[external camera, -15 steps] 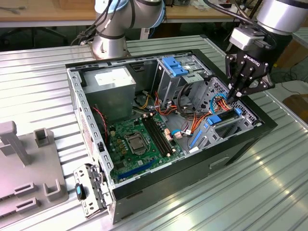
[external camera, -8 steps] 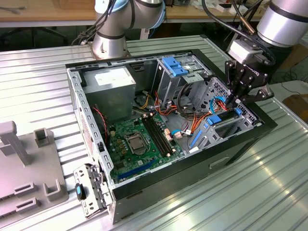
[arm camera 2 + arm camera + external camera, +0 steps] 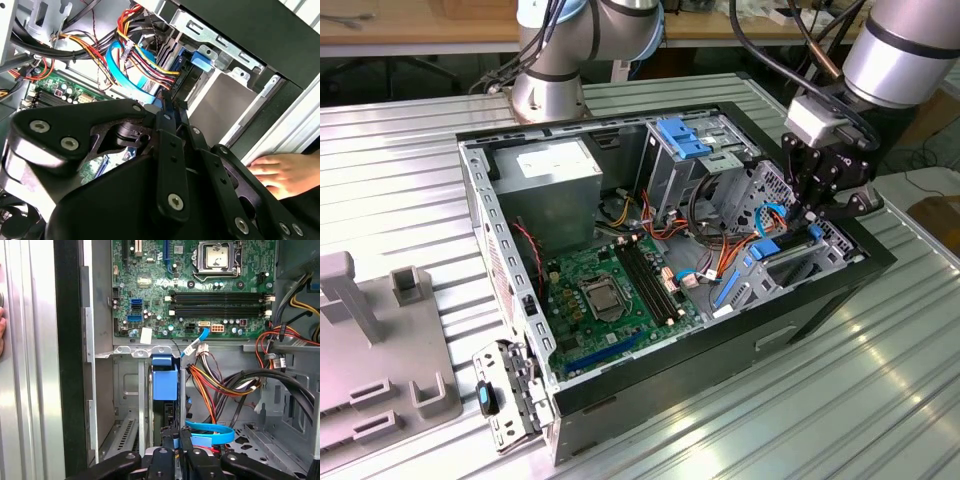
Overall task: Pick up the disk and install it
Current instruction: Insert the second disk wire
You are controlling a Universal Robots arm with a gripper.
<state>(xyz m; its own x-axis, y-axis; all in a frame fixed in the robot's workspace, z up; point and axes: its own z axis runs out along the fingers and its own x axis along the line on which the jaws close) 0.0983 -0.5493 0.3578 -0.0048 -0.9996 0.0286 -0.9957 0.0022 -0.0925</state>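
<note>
So the arm is reaching down into the open PC case (image 3: 520,300) lying on its side on the counter (image 3: 880,400), at the drive bay end on the exterior view's right. The claw (image 3: 176,440) has its fingers pinched almost together, right down on the edge of the disk (image 3: 165,385), which sits on edge in the bay slot with its blue bracket showing. Looks to me like it's gripping the disk's near end, though the actual contact is tucked behind the fingers, so not 100% sure. Handling-wise: it's a stiff metal slab, a fair bit of weight for its size, smooth sides, so slippy if pinched on the bare metal. The plastic bracket will flex and the end tabs are the fragile bit, so I'd say clamp across the flat faces near the end, not on the tabs. Cables (image 3: 220,382) crowd right beside the slot, easy to snag. Someone's hand (image 3: 280,172) rests on the counter just outside the case.
</note>
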